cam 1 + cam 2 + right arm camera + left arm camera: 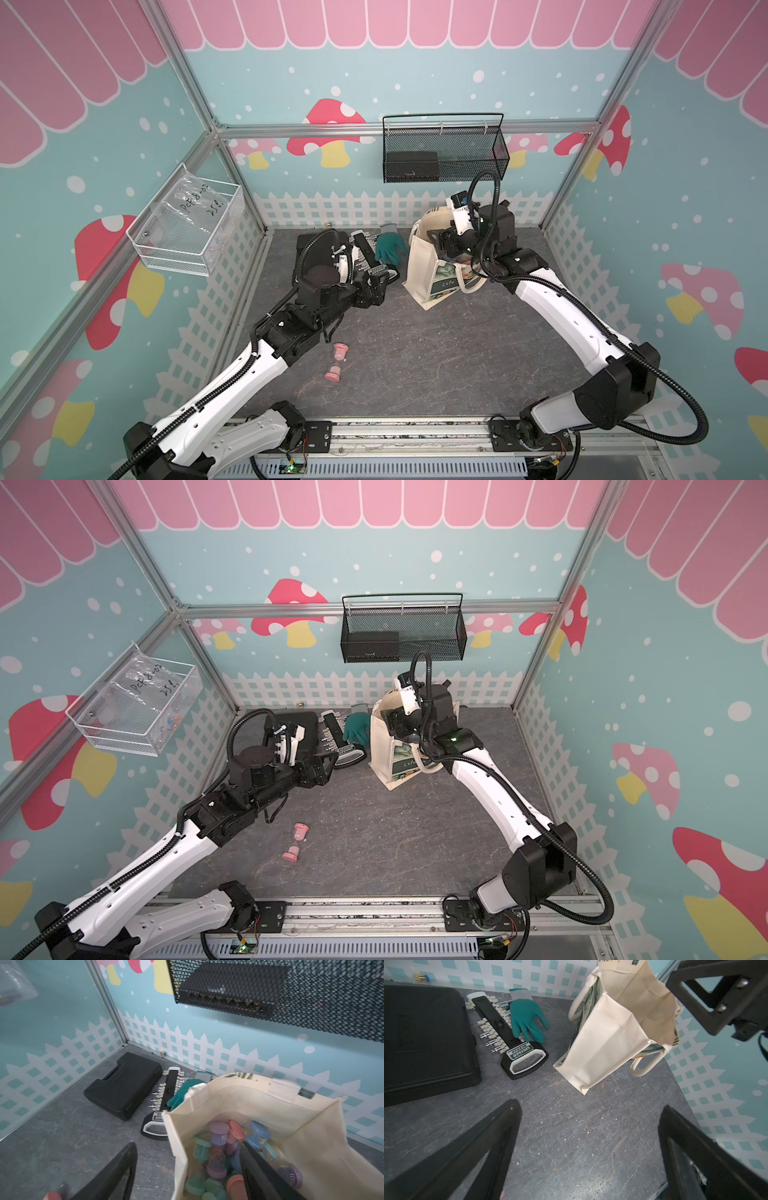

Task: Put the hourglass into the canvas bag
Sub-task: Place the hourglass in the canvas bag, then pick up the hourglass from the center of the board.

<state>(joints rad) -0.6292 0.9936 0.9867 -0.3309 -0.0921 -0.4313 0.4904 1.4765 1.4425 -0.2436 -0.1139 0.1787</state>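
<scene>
1. Clear wall bin (187,226), on the left wall: is holding a crumpled plastic pouch, off the table and out of the work.
2. Black case (425,1043): is lying shut at the back left, out of the arms' way.
3. Hourglass (337,360), pink: is lying on its side on the table beside the left forearm, well apart from the bag and not yet packed. It is likely the next piece to fetch.
4. Left gripper (590,1106): is hovering over bare table with fingers spread wide and nothing between them. It is facing the bag, and the hourglass is sitting behind it.
5. Socket rail (500,1024): is lying beside the case.
6. Green glove (527,1020): is resting partly on the rail, just beside the bag.
7. Canvas bag (419,274): is standing with its mouth open, handles drooping. It is already holding many hourglasses in purple, green, blue and coral.
8. Right gripper (187,1145): is up over the bag's open mouth. The jaws are standing apart and pinching nothing. It is moving fast, not holding the soft mouth open or steady.
9. Black mesh basket (444,149), on the back wall: is carrying a dark box, clear of the task.
</scene>
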